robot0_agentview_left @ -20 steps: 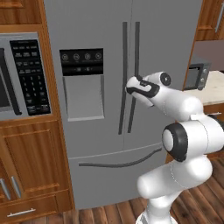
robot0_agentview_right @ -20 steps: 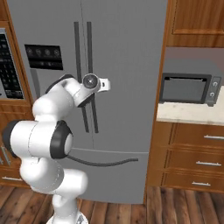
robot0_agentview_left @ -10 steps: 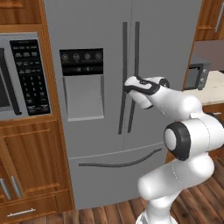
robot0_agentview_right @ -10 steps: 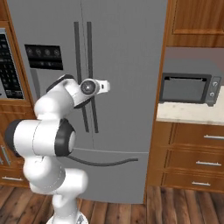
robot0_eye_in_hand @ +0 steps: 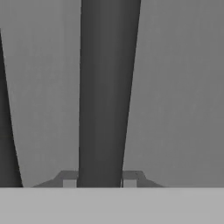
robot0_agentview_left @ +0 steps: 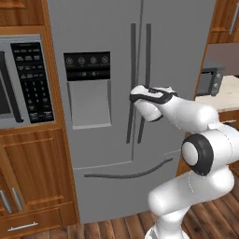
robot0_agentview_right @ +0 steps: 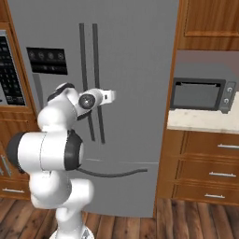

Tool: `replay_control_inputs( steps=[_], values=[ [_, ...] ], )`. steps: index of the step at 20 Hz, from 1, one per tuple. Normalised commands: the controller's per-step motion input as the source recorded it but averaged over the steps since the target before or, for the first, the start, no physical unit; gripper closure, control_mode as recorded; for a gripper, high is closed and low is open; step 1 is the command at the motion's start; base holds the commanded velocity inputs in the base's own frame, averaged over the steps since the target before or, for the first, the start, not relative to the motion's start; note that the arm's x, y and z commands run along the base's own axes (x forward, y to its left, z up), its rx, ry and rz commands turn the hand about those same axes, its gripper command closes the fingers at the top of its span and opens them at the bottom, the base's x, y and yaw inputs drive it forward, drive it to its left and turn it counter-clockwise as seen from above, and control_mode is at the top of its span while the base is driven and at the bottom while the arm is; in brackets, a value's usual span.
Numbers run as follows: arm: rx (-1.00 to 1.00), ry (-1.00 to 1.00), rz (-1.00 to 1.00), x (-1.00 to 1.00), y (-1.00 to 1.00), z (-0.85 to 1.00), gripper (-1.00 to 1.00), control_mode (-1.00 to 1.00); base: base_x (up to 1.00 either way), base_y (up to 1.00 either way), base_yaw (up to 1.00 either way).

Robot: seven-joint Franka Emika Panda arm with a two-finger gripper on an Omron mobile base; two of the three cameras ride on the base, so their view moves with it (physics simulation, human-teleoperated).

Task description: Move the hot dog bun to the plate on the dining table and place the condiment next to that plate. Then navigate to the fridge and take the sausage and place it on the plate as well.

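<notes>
The grey fridge (robot0_agentview_left: 182,51) (robot0_agentview_right: 135,65) stands straight ahead with its left door closed and its right door slightly ajar. Two dark vertical handles run down its middle. My gripper (robot0_agentview_left: 134,97) (robot0_agentview_right: 111,96) reaches out at mid-height of these handles. In the hand view one handle (robot0_eye_in_hand: 107,87) runs between my fingertips, and my gripper (robot0_eye_in_hand: 99,180) is shut on it. The other handle (robot0_eye_in_hand: 6,144) shows at that view's left edge. The sausage, the hot dog bun, the condiment and the plate are out of view.
A built-in oven panel (robot0_agentview_left: 25,79) sits in wooden cabinetry left of the fridge. Right of it a toaster oven (robot0_agentview_right: 200,93) stands on a pale counter (robot0_agentview_right: 205,120) above wooden drawers (robot0_agentview_right: 210,163). A curved freezer drawer handle (robot0_agentview_left: 126,173) lies below my arm.
The hand has eased in toward the fridge handles, and the jaws have gone from open to shut on one handle. The base has stayed put.
</notes>
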Motion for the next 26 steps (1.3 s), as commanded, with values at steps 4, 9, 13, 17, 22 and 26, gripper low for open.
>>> replay_control_inputs(
  steps=[4,9,13,17,22,26],
  values=[
    [0.0,-0.04,-0.1,-0.86,-0.58,0.0,1.0,-1.0,0.0,0.0,0.0],
    [0.03,-0.02,-0.06,-1.0,-0.82,0.04,1.0,-1.0,0.0,0.0,0.0],
    [0.07,0.0,-0.02,-1.0,-1.0,0.07,1.0,-1.0,0.0,0.0,0.0],
    [0.09,0.0,0.0,-1.0,-1.0,0.07,1.0,-1.0,0.0,0.0,0.0],
    [0.09,0.0,0.0,-1.0,-1.0,0.09,1.0,-1.0,0.0,0.0,0.0],
    [0.07,0.0,0.0,-1.0,-1.0,0.03,-1.0,-1.0,0.0,0.0,0.0]
  ],
)
